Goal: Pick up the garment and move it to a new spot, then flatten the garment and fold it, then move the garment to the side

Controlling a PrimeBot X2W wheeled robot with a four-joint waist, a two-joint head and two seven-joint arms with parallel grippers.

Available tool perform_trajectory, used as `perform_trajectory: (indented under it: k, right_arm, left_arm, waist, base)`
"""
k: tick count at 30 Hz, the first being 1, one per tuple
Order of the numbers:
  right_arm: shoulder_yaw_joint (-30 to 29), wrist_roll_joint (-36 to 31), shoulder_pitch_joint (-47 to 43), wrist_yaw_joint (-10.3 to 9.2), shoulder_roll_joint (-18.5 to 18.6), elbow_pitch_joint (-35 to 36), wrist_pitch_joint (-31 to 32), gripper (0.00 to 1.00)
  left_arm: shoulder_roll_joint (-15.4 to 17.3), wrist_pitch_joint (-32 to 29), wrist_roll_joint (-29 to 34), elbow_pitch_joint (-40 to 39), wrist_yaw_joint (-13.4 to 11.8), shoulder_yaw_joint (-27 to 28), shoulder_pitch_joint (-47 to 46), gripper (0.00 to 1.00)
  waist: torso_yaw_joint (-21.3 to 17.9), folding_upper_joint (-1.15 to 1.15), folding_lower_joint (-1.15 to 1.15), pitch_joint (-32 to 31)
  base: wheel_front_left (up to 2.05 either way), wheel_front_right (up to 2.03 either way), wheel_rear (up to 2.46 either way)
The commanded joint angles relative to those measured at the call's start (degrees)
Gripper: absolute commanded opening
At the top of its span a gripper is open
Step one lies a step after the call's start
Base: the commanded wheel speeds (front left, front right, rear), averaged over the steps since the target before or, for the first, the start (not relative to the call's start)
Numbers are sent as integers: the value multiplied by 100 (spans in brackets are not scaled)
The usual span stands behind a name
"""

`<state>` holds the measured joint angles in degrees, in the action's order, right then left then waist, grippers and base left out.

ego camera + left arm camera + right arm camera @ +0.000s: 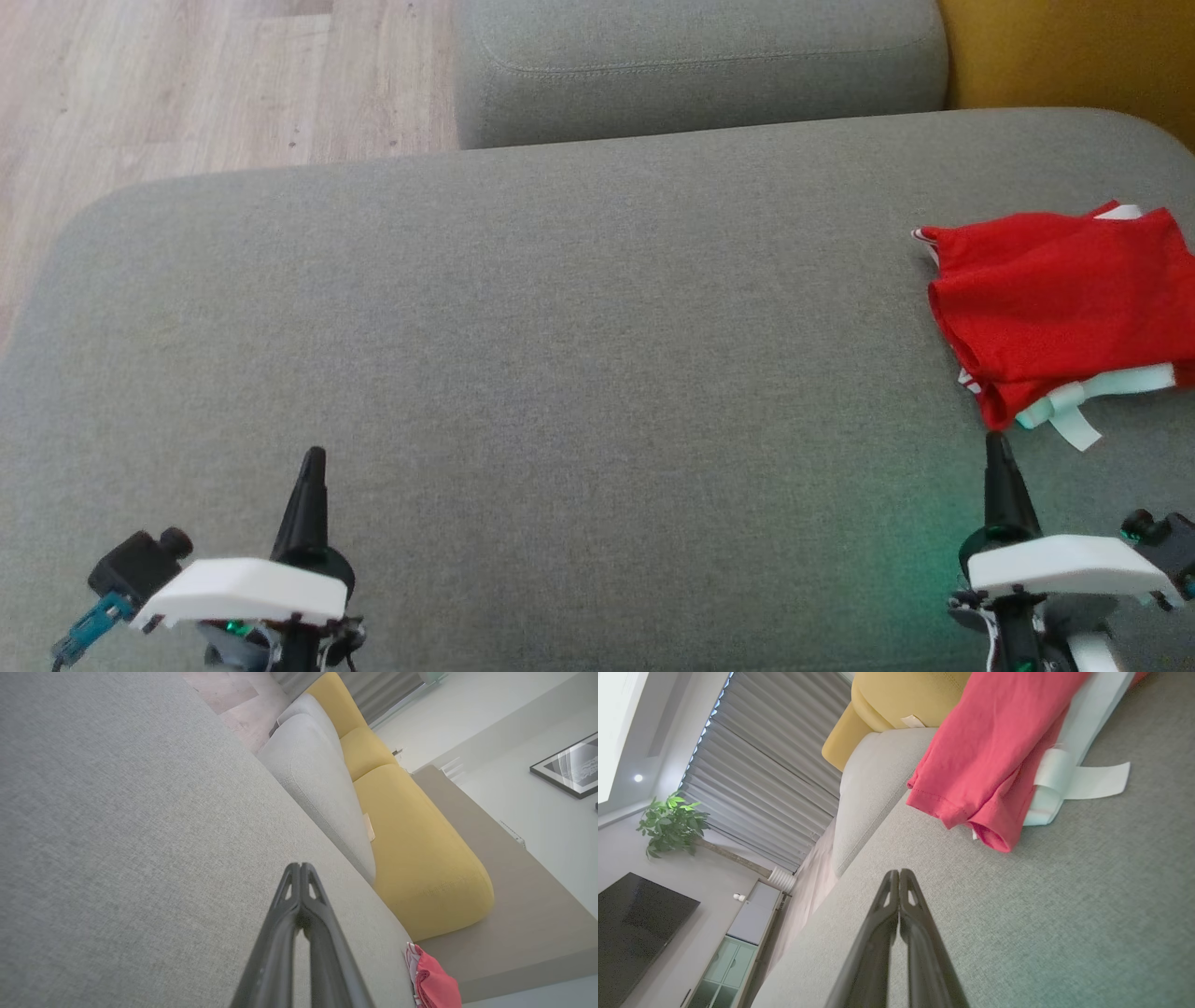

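Observation:
The garment (1055, 303) is red with white trim, folded into a compact stack at the far right of the grey cushion (560, 355). It also appears as red cloth (994, 751) in the right wrist view and at the bottom right (432, 982) of the left wrist view. My right gripper (997, 446) is shut and empty, its tip just below the garment's near corner, apart from it. My left gripper (314, 457) is shut and empty at the lower left, far from the garment. Both pairs of fingers press together in the wrist views (301, 867) (899, 873).
A second grey cushion (700, 65) lies behind the big one, with a yellow cushion (1074, 56) at the back right. Wooden floor (187, 84) shows at the upper left. A loose white strap (1074, 429) sticks out from the garment's near edge.

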<state>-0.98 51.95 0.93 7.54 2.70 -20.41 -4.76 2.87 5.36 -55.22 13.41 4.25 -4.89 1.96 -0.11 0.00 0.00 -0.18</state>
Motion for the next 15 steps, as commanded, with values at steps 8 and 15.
perform_trajectory:
  k: [8,15]
  right_arm:
    - [-49,584,373,-3,44,275,149,0]
    - [-106,1010,391,-3,45,320,265,0]
  left_arm:
    - [83,-141,-542,-133,98,239,-371,0]
    - [85,-255,-943,-110,126,332,-424,0]
  waist:
    - [1,0,0,4]
    - [3,0,0,8]
  base:
    - [0,0,0]
    - [0,0,0]
